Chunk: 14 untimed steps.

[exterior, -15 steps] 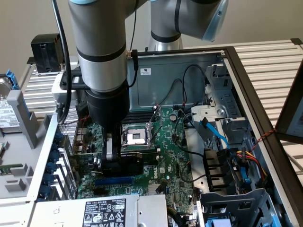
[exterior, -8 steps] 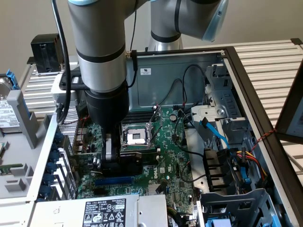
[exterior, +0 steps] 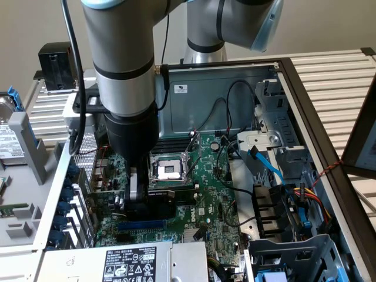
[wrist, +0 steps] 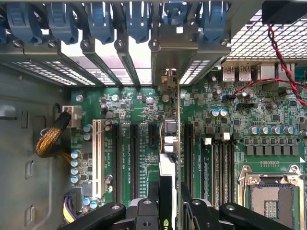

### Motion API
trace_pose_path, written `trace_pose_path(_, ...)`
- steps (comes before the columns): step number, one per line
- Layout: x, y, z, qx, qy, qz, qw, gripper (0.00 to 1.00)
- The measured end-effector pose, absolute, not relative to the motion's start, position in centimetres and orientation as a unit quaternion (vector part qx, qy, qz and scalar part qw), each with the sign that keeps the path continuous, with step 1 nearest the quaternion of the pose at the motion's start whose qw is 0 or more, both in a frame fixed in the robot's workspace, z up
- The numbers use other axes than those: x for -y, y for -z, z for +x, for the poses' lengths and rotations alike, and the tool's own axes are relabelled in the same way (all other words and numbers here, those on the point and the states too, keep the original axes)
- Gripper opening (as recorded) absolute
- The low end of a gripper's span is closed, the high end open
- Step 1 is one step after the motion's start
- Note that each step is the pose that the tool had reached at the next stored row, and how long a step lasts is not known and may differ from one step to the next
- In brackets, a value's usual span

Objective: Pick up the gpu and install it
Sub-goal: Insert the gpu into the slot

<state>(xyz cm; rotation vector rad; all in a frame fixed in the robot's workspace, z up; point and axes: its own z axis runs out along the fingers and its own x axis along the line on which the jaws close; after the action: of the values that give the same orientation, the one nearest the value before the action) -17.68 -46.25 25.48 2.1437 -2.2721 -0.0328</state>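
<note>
- Black tool (wrist: 169, 211) fingers clench the gpu (wrist: 171, 158) edge-on.
- Card stands upright over the green motherboard (wrist: 240, 120), among its slots.
- Blue clips (wrist: 100, 21) line the case wall.

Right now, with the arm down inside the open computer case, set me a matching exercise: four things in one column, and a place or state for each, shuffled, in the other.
1. green-board gpu with black cooler
2. silver-framed processor socket
3. long white plastic slot
4. yellow-and-black braided cable

A. nothing plugged in, beside black slots
B. leads to a white connector at the board's edge
C. gripped edge-on between the jaws
D. no chip fitted

Pairs: 1-C, 2-D, 3-A, 4-B
</note>
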Motion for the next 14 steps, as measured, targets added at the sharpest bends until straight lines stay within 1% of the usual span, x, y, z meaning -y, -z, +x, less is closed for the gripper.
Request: trace_pose_path(14, 46.25, -25.28, -17.68, 0.728, 0.011, 0.686, 0.009, 0.27)
